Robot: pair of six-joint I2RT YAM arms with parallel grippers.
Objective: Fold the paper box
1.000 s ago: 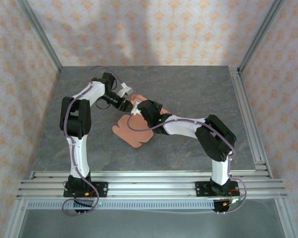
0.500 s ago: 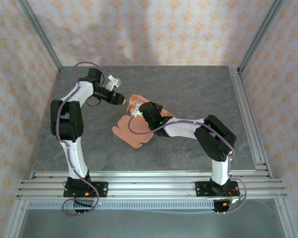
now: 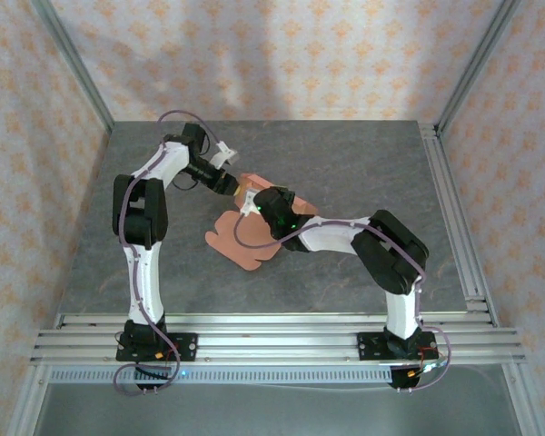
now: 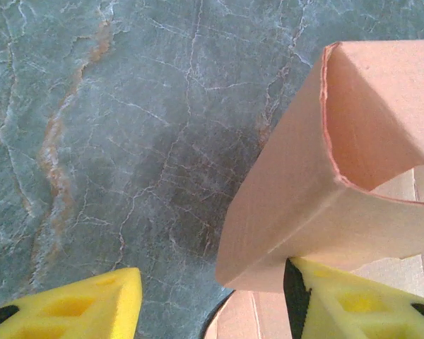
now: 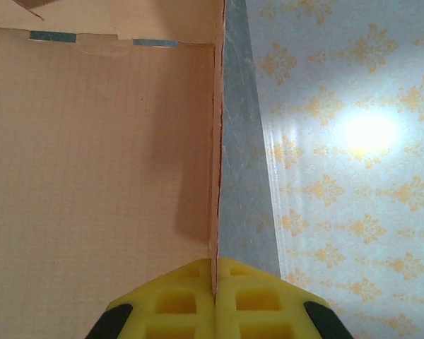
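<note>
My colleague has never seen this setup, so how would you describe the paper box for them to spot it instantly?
Start at the grey marbled table, then look near its middle, where the left gripper and right gripper meet. The paper box lies there: thin salmon-orange card, part flat with rounded flaps, part folded up, unlike the dark grippers beside it.

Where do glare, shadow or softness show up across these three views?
Right wrist view: a bright glare spot blooms on the patterned wall, while the paper box is sharp. Left wrist view: a soft shadow darkens the table beside the box, marble veins crisp. Top external view: even light, with a pale patch on the back wall.
</note>
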